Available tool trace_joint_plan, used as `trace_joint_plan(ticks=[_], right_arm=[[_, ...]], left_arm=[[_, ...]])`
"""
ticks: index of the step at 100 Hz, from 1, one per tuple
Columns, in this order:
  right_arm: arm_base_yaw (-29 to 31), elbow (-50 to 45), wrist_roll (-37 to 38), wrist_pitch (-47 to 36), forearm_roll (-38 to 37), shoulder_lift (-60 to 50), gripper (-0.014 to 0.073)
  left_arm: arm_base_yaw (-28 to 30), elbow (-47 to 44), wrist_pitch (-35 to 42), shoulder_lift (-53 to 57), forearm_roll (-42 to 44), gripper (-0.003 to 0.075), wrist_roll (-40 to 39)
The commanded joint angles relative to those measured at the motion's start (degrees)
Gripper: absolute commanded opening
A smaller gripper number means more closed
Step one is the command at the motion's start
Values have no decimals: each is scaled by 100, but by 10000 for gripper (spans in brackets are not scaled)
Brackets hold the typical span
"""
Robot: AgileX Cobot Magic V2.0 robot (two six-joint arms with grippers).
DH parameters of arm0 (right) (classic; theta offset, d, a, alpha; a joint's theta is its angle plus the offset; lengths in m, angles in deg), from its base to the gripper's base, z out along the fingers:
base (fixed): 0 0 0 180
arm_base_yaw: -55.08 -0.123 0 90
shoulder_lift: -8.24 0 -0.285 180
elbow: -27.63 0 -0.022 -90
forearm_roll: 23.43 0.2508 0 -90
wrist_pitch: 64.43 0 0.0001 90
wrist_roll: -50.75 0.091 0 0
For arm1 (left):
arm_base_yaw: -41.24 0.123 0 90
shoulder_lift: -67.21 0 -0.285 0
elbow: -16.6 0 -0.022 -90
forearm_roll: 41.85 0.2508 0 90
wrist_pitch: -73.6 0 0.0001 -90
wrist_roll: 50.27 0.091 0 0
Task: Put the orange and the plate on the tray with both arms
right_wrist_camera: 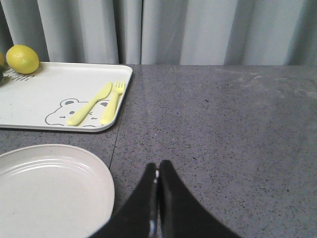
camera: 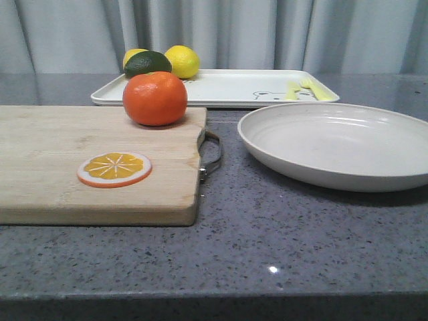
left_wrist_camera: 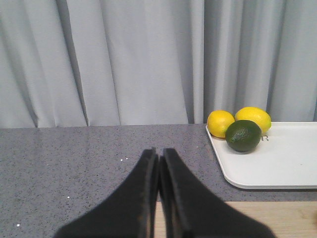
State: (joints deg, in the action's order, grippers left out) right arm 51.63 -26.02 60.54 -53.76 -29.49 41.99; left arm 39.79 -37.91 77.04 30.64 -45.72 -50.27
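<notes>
The orange (camera: 154, 98) sits on the far edge of a wooden cutting board (camera: 60, 167) in the front view. The off-white plate (camera: 338, 144) lies on the grey counter to its right and also shows in the right wrist view (right_wrist_camera: 49, 191). The white tray (camera: 227, 87) lies behind them; it shows in the left wrist view (left_wrist_camera: 277, 163) and the right wrist view (right_wrist_camera: 49, 94). My left gripper (left_wrist_camera: 159, 152) is shut and empty over the counter beside the board. My right gripper (right_wrist_camera: 158, 166) is shut and empty, right of the plate. Neither gripper shows in the front view.
An orange slice disc (camera: 114, 168) lies on the board, which has a metal handle (camera: 212, 152). On the tray are two lemons (camera: 182, 61), a dark green lime (camera: 147, 63) and a yellow fork and knife (right_wrist_camera: 101, 102). Grey curtains hang behind the counter.
</notes>
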Motion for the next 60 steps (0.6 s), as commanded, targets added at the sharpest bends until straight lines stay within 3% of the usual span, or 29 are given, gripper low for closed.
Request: trace_joint_plan(ticks=[1,32,44,60], right_arm=[[49,224,-23,-440,-32,72,-64],[49,224,-23,-440,-32,72,-64],[49,224,-23,-458,-32,72,-64],[49,224,-23,-458,-32,72,-64]], left_arm=[[6,196,477,-54,-10,-20,0],[-5,196,435,-90,53,4,0],[-5,196,435,-90,53,142,0],[-5,208,435,-90,53,388,0]])
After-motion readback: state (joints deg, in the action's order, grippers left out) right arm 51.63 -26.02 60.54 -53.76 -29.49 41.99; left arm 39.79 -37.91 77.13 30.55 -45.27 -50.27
